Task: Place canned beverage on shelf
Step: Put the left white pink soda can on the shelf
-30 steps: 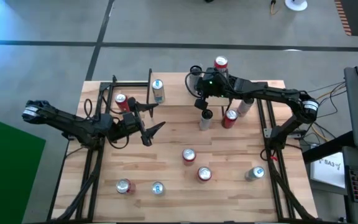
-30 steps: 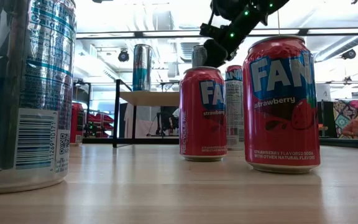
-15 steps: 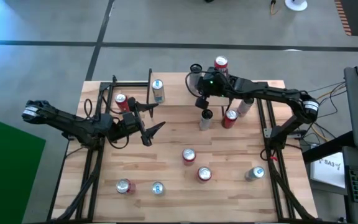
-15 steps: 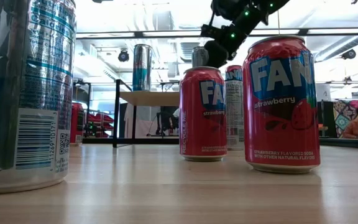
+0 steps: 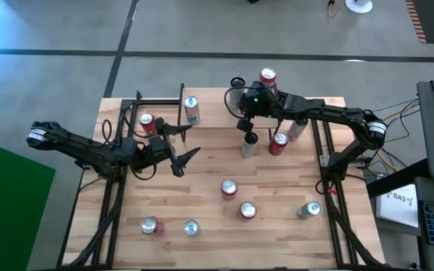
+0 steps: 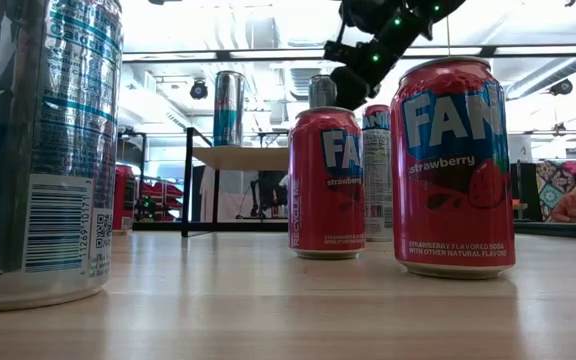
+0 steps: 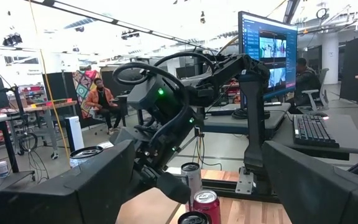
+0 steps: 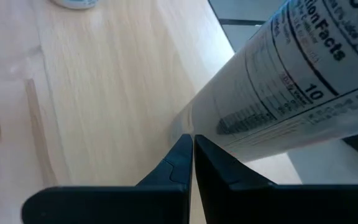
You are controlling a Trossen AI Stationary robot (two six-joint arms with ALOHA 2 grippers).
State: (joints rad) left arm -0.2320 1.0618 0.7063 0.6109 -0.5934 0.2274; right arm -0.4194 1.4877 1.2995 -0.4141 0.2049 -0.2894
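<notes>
I find my right gripper (image 5: 241, 105) with its fingers (image 8: 185, 163) clenched flat together on nothing, hanging over the far middle of the desk (image 5: 209, 218). Directly beside those fingers stands a slim silver can (image 5: 248, 146), and a red can (image 5: 279, 142) stands just past it. The right wrist view shows the closed tips pressed close along the printed side of a pale can (image 8: 278, 87); whether they touch it I cannot tell. I judge that the closed fingers are there to nudge or steady the can rather than lift it, since fingers shut like this cannot take it.

My left gripper (image 5: 185, 143) waits with its fingers spread wide and empty, pointing across the desk toward the right arm. Close by its fingers, on the far side, is the shelf (image 5: 162, 113), carrying a blue-and-silver can (image 5: 192, 110). I judge that this one counts as placed, and that the open fingers are held ready for the next pick.

Several cans remain on the desk well short of either set of fingers, toward the near edge: two red ones (image 5: 229, 188) near the middle and others near the front edge. The task is therefore only part done. A further red can (image 5: 267, 77) stands at the far edge, beyond the right fingers.
</notes>
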